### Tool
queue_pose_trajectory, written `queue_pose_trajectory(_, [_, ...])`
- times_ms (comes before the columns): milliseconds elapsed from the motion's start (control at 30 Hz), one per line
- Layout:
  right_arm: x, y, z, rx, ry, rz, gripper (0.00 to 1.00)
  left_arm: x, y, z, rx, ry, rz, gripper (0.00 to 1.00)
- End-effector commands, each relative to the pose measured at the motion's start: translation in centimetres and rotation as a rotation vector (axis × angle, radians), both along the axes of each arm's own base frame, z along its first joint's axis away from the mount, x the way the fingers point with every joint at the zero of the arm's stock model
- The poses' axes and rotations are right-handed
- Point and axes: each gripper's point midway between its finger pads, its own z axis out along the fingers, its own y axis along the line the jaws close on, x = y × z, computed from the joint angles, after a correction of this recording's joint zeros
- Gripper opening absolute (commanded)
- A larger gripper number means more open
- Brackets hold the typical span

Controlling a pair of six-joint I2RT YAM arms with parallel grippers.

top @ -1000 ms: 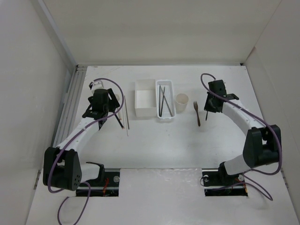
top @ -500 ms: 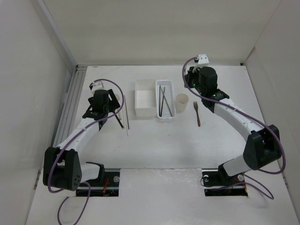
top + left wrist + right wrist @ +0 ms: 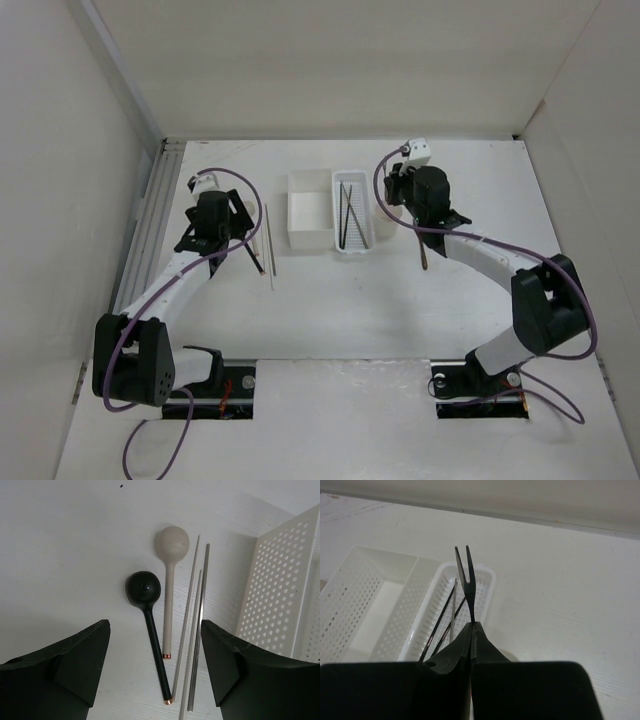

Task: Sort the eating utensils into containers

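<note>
In the left wrist view a black spoon [image 3: 143,588] and a beige spoon [image 3: 172,542] lie side by side on the table, with several thin pale chopsticks [image 3: 192,630] just to their right. My left gripper [image 3: 155,630] hovers open above them, and its fingers [image 3: 75,665] straddle the handles without touching. My right gripper [image 3: 472,625] is shut on a small dark fork [image 3: 465,575], tines up, beside the perforated tray [image 3: 487,577] that holds dark chopsticks [image 3: 440,625]. A second fork [image 3: 424,255] lies on the table.
The white square box [image 3: 310,222] stands between the two arms, left of the tray [image 3: 352,250]. Its perforated wall [image 3: 275,590] is close on the right of my left gripper [image 3: 235,228]. My right gripper [image 3: 397,195] hangs right of the tray. Enclosure walls surround the table.
The right arm has swung left and towards the back, from beside the lying fork to the tray's right side, still shut on its fork. The left arm has barely moved.
</note>
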Motion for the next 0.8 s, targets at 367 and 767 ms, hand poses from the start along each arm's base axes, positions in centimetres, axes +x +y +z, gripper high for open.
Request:
queue_pose_trajectory(367, [0.5, -0.7, -1.9, 0.059, 0.018, -0.019, 0.28, 0.3, 0.4, 0.6, -0.001, -0.035, 0.013, 0.71])
queue_pose_trajectory(767, [-1.3, -2.7, 4.5, 0.123, 0.009, -0.073, 0.53, 0.2, 0.6, 0.5, 0.006, -0.027, 0.021, 0.71])
